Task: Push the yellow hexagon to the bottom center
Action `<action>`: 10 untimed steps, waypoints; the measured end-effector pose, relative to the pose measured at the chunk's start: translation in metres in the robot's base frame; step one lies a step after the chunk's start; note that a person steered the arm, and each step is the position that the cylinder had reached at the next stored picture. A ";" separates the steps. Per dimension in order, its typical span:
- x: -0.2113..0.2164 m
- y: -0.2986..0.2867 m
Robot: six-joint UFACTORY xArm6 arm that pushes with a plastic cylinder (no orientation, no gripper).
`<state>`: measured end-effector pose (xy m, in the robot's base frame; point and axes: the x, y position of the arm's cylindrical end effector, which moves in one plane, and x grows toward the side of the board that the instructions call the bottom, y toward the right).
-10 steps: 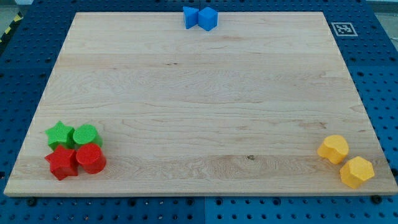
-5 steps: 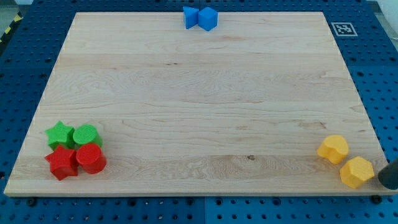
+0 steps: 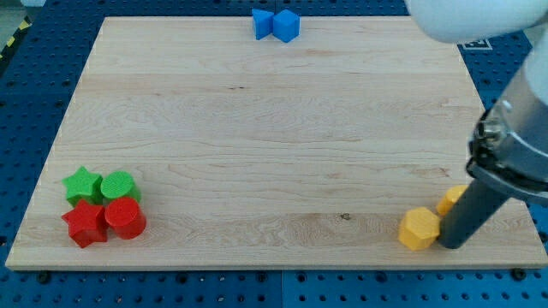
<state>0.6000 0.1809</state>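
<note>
A pale wooden board (image 3: 274, 137) lay on a blue pegboard table (image 3: 26, 103) and filled most of the view. The arm (image 3: 514, 128) reached in from the view's right, ending in a dark rod with no claw to open or close, so it held nothing. My tip (image 3: 452, 245) stood on the board near the bottom right, touching the right side of the yellow hexagon (image 3: 419, 229). That hexagon sat close to the bottom edge, right of the bottom center. A second yellow block (image 3: 451, 199) showed just above and to the right of it, partly hidden behind the rod, so its shape could not be made out.

At the bottom left four blocks were packed together: a green star (image 3: 82, 183) and a green round block (image 3: 119, 186) above, a red star (image 3: 85, 223) and a red round block (image 3: 125, 217) below. At the top edge, near the middle, two blue blocks touched: a blue pinched block (image 3: 262, 23) and a blue cube-like block (image 3: 287, 26).
</note>
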 end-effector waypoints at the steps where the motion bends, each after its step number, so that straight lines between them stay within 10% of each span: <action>1: -0.006 -0.027; 10: -0.017 -0.128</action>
